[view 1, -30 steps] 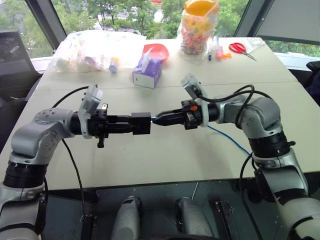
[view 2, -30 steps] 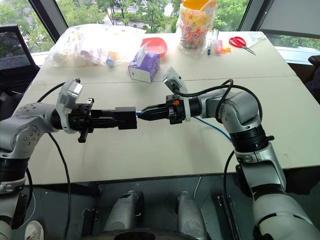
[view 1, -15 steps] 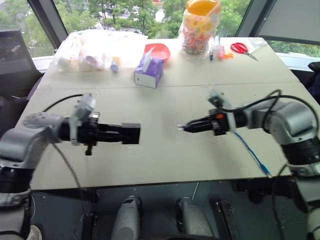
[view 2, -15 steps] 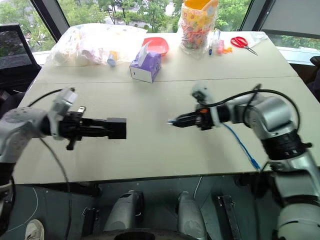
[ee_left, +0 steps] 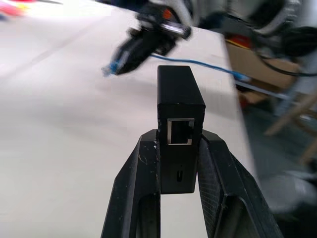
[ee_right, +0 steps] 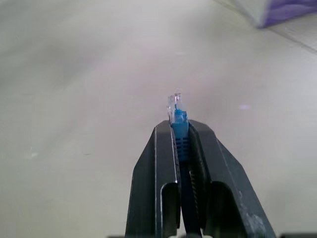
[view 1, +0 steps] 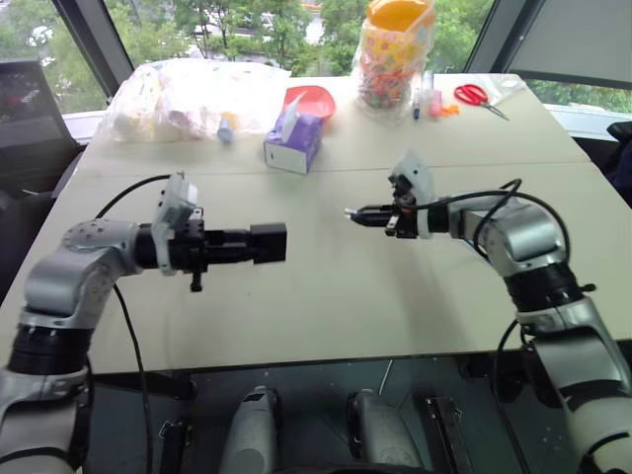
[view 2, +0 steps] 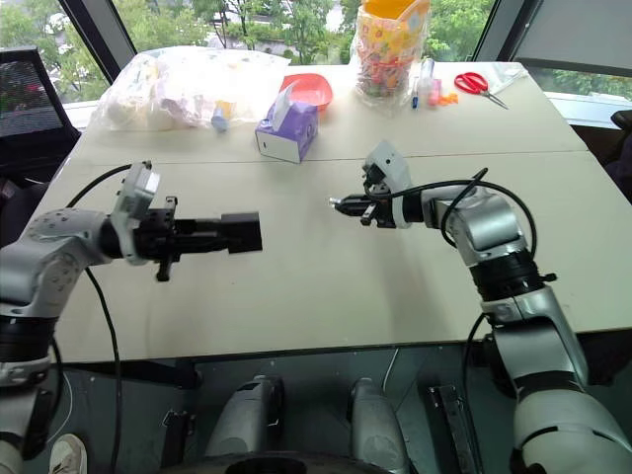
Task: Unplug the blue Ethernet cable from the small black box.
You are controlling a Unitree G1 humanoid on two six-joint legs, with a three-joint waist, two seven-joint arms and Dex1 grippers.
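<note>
Item 1, my left gripper (view 1: 259,244): both black fingers clamped flat against the sides of the small black box (view 1: 269,243), which I hold off the table (view 1: 326,296) at the left of the scene, pointing right. In my left wrist view the box (ee_left: 178,119) stands between the fingers (ee_left: 131,193) with its open square port facing the camera, nothing plugged into it.

Item 2, my right gripper (view 2: 341,204): fingers pinched together on the plug end of the blue Ethernet cable (ee_right: 179,130), held above the table right of centre and pointing left. My right wrist view shows the clear plug tip poking out just past the fingertips (ee_right: 166,136), blue boot gripped between them. The rest of the blue cord trails back along my right arm, seen in the left wrist view (ee_left: 198,63).

Item 3, relation: plug and box are well apart, with bare tabletop between them; the cable is out of the box.

Item 4, far side of the table: purple tissue box (view 1: 292,143); red bowl (view 1: 308,100) just behind it; clear plastic bag of mixed items (view 1: 193,97) at far left; jar of colourful pieces with a yellow lid (view 1: 395,49); red-handled scissors (view 1: 478,97) at far right.
</note>
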